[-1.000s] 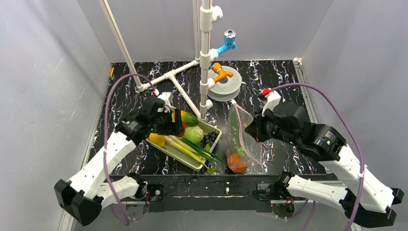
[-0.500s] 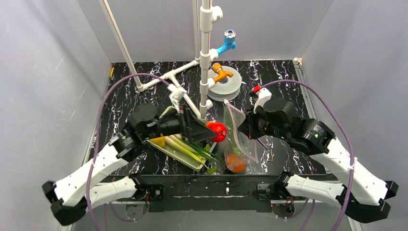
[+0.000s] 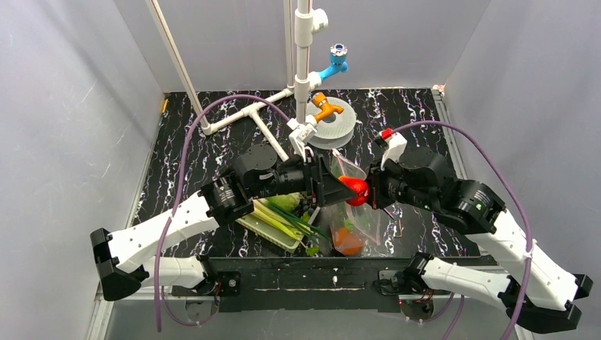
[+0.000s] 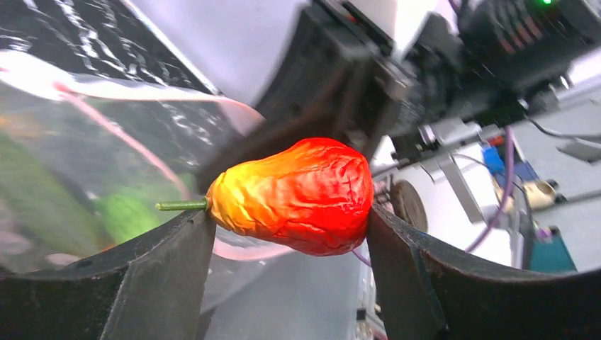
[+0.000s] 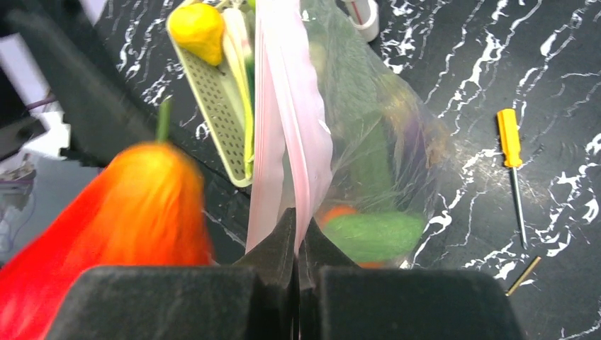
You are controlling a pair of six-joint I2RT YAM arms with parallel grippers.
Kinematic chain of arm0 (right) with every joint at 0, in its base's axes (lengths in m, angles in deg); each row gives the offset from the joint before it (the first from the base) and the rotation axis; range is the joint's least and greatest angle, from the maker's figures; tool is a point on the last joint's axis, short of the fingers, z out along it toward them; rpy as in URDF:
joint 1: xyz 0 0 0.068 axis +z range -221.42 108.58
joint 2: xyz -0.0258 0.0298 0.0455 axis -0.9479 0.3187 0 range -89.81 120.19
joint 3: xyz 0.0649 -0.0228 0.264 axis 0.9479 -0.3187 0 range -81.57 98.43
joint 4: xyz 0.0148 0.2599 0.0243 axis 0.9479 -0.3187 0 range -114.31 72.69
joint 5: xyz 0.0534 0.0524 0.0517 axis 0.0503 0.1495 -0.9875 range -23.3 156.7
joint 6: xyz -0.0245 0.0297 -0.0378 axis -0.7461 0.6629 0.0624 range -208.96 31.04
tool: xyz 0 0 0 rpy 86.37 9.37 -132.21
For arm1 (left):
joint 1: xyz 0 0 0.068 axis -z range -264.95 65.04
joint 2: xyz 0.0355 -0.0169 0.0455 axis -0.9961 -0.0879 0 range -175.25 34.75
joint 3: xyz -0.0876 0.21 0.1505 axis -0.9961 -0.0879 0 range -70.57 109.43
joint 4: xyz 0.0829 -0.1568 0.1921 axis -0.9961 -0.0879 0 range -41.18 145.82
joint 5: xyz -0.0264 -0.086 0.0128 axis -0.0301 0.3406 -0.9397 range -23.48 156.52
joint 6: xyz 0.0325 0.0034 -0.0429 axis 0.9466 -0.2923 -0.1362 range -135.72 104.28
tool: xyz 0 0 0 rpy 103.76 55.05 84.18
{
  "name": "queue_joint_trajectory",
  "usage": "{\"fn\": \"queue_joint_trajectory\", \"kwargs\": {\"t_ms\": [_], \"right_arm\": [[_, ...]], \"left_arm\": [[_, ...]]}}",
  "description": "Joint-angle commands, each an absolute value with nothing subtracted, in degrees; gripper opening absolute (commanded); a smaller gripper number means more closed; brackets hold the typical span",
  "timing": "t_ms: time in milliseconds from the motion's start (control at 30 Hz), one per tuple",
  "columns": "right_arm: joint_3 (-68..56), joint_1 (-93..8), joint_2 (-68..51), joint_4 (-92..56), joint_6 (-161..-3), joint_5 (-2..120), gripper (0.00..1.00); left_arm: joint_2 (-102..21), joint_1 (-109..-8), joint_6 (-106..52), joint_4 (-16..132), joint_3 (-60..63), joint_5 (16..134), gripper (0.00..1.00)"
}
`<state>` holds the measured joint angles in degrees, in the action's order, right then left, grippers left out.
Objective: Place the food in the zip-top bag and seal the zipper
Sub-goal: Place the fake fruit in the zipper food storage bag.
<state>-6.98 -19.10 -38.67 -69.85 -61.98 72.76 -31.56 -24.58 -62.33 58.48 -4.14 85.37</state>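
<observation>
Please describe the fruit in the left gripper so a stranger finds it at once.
On the black marbled table, find the clear bag. At its mouth the left gripper pinches a wrinkled pear-shaped fruit, red fading to yellow, with a green stem.

Top cam sits high up behind me and looks down and forward over the whole desk (image 3: pixel 404 106), so the zip-top bag (image 3: pixel 365 216) lands about mid-frame, fairly far off. Left wrist cam is right behind my left hand (image 4: pixel 287 219) and faces the bag side-on from super close, with the red piece (image 4: pixel 305 191) filling the middle. Right wrist cam looks steeply down past my right hand (image 5: pixel 298 241), along the bag's side to the desk beside it, also very near. All three views share the bag and the red piece.
</observation>
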Motion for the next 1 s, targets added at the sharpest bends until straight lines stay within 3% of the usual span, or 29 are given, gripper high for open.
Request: {"fn": "queue_joint_trajectory", "kwargs": {"t_ms": [0, 333, 767, 967], "right_arm": [[-4.17, -18.51, -41.91, -65.67, -62.3, 68.51, 0.01], [-2.76, -18.51, -41.93, -63.86, -61.54, 67.06, 0.01], [-1.56, -18.51, -40.11, -63.89, -61.59, 69.9, 0.01], [-0.28, -18.51, -40.36, -69.69, -65.97, 80.6, 0.01]], "left_arm": [[-32.21, -24.93, -59.67, 50.88, -0.93, 71.91, 0.14], [-34.1, -24.93, -60.28, 43.98, -0.78, 68.38, 0.14], [-37.67, -21.77, -56.57, 31.31, 8.5, 63.52, 0.12], [-26.5, -22.03, -55.65, 18.88, 0.49, 49.36, 0.13]]}}
